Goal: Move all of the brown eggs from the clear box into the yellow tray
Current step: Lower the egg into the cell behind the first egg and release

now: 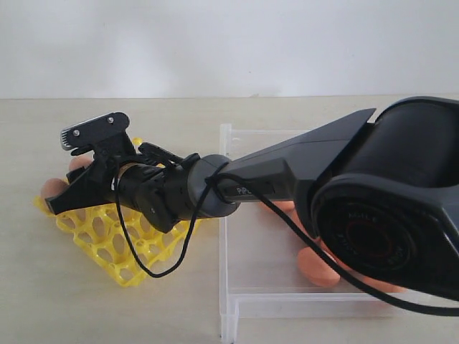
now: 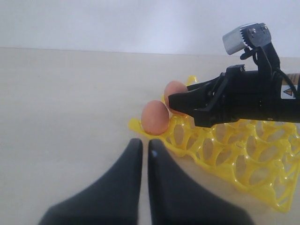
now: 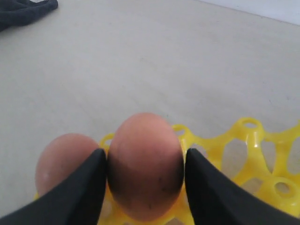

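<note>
My right gripper point(image 3: 143, 157) is part open around a brown egg point(image 3: 144, 161) at an edge cup of the yellow tray point(image 3: 253, 140). A second egg point(image 3: 63, 159) sits in the corner cup beside it. From the left wrist view, the first egg point(image 2: 174, 90) is half hidden behind the right gripper point(image 2: 174, 102), and the corner egg point(image 2: 155, 117) stands alone. My left gripper point(image 2: 141, 146) is shut and empty, over the table just short of that corner. The clear box point(image 1: 226, 236) holds more eggs point(image 1: 315, 266), mostly hidden by the right arm.
The right arm point(image 1: 287, 172) stretches from the right across the box to the tray point(image 1: 122, 251), with a black cable point(image 1: 154, 271) hanging in a loop over the tray. Bare beige table point(image 1: 86, 308) lies to the left and in front.
</note>
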